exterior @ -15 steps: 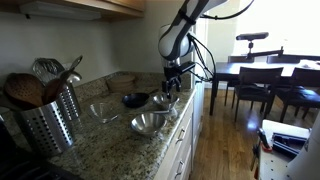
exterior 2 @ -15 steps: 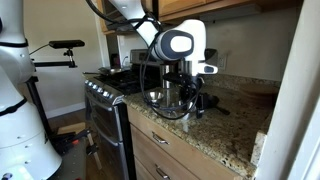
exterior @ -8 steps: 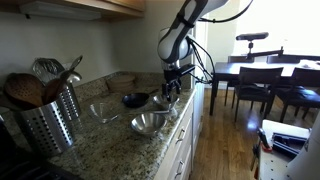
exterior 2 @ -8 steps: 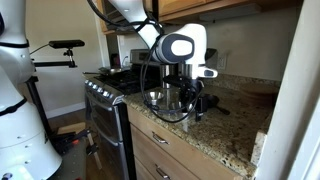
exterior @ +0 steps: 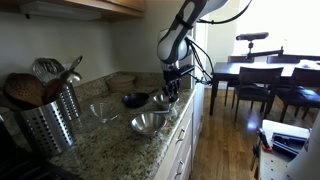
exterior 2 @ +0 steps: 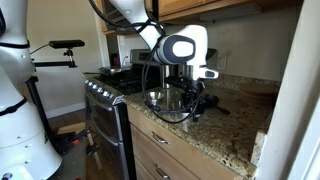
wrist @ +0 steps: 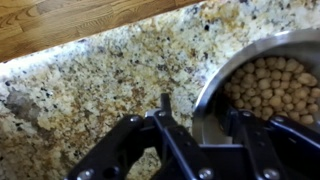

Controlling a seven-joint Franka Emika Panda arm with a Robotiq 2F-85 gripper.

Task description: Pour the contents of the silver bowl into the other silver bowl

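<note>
On the speckled granite tabletop (exterior: 105,145), a perforated steel utensil holder (exterior: 50,125) stands at the near left end in an exterior view. Further along sits a pale greyish bowl (exterior: 103,111). Beyond it, a black frying pan lies behind the wide shallow steel bowl (exterior: 150,123), which sits near the front edge. Just past that bowl is the small deep steel bowl (exterior: 163,102), directly under the black claw (exterior: 172,92). In the wrist view the small bowl's rim lies between the claw's fingers (wrist: 165,108), and small round tan pieces (wrist: 270,85) lie in the bowl. A dark dining table (exterior: 255,70) with chairs stands right of the tabletop. In an exterior view, a black stove (exterior 2: 105,88) adjoins the tabletop's left end.
</note>
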